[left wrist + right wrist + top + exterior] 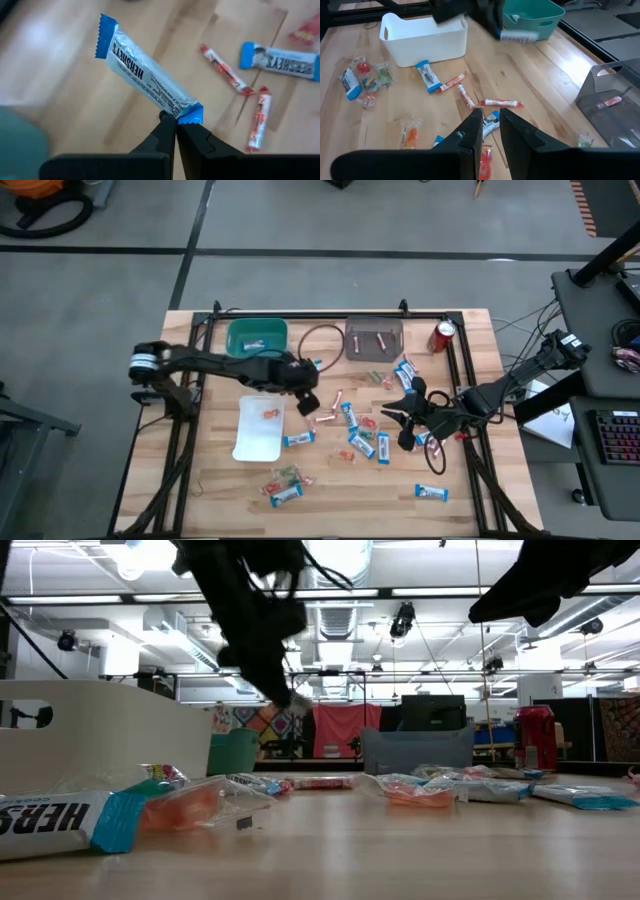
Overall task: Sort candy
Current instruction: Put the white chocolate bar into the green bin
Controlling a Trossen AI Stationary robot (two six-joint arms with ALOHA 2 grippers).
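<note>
Candy lies scattered over the wooden table (220,490): blue-and-white mini bars (298,440), pink sticks (325,420), and small red, orange and green pieces (283,475). My left gripper (308,372) is above the table near the green bin (257,337), shut on one blue-and-white bar (145,75). My right gripper (397,418) hovers open and empty above candy at centre right. In its own view the right gripper (490,125) stands over a blue-and-white bar (492,121) without touching it. My left gripper pinches the bar's blue crimped end (191,115) between its two fingertips. The bar runs on away from the fingers, at a clear slant to them. It is lifted clear of the table, as the right wrist view (519,36) also shows.
A green bin, a grey bin (374,338) with pink sticks, and a white bin (260,430) with an orange piece stand on the table. A red soda can (444,335) stands at the far right. A black frame (330,315) borders the table.
</note>
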